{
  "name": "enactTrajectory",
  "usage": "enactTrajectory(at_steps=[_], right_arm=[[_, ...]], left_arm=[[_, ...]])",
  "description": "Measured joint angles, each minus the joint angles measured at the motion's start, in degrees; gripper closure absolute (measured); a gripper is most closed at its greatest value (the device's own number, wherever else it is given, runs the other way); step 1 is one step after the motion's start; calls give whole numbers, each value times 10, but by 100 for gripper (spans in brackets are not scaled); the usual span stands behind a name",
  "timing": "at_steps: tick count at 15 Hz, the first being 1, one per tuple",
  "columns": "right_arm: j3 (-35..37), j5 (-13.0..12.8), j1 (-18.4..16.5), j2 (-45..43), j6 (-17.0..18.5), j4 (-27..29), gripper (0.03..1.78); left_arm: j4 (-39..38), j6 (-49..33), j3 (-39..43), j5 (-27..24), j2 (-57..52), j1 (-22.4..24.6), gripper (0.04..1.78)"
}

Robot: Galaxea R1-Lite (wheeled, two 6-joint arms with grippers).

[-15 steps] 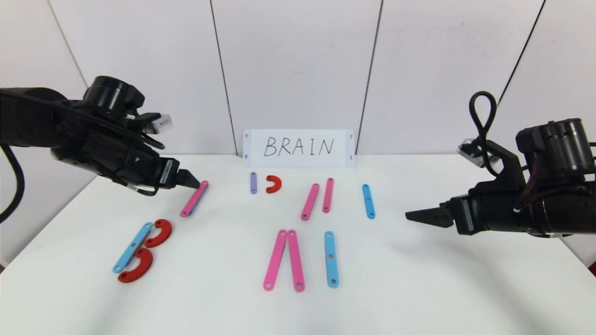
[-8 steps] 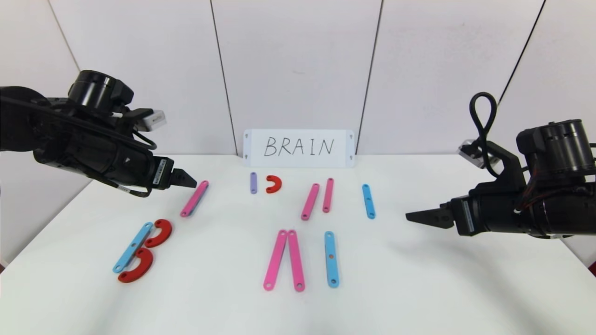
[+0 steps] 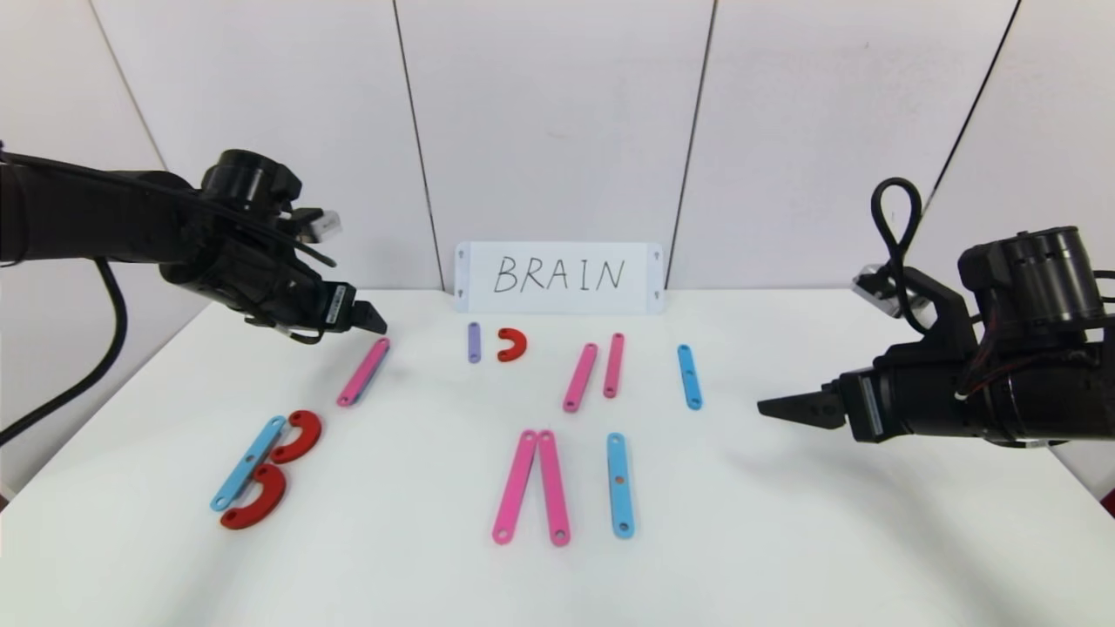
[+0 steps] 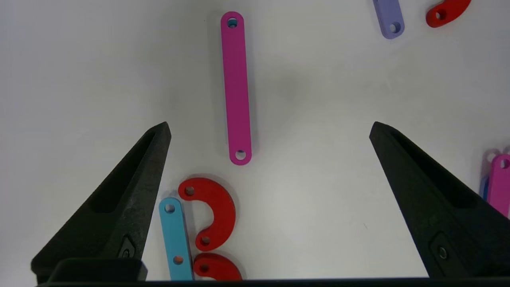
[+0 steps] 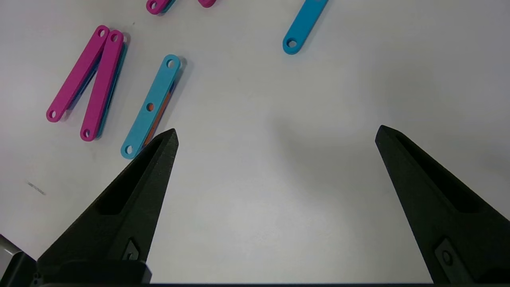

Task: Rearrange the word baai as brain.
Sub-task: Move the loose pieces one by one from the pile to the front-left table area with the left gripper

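L gripper (image 3: 370, 319) hovers upper left of the head view, jaws spread wide & empty, tip just above the far end of a lone pink strip (image 3: 363, 373) lying diagonal on the white table (image 3: 784, 522). In the L wrist view that strip sits between the two open fingers (image 4: 131, 191), touching neither. R gripper (image 3: 788, 407) hangs at mid right, also released, nothing in it; its wrist view shows bare tabletop between the fingers. The word pieces are spread across the table: lower left, a blue strip (image 3: 248, 462) w/ two red half-rings (image 3: 296, 436) against it, reading as a B; bottom centre, two pink strips (image 3: 532, 488) meeting at the top like an A w/o a crossbar, then a blue strip (image 3: 619, 484) beside it as an I; upper centre, a short purple strip (image 3: 474, 342) & a small red curve (image 3: 511, 344), a second pink pair (image 3: 594, 373), another blue strip (image 3: 689, 376). White card reading BRAIN (image 3: 558, 277) stands at the back. Risks, as I judge them: strips are thin & flat, so a pinch could slip or skid the piece instead of lifting it. Pink strip seems to have a blue one under it, so a grab may take both or split the stack. A low sweep by the L arm could knock the B apart, since it's near. Moving a wrong piece would spoil letters already formed.
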Motion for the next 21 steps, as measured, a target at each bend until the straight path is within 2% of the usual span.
enactTrajectory(at_steps=[8, 21], right_arm=[[-1, -1, 0, 10, 0, 0, 8], [0, -1, 0, 9, 0, 0, 8]], left_arm=[[-5, -2, -44, 14, 113, 4, 7], [0, -3, -56, 36, 153, 3, 8]])
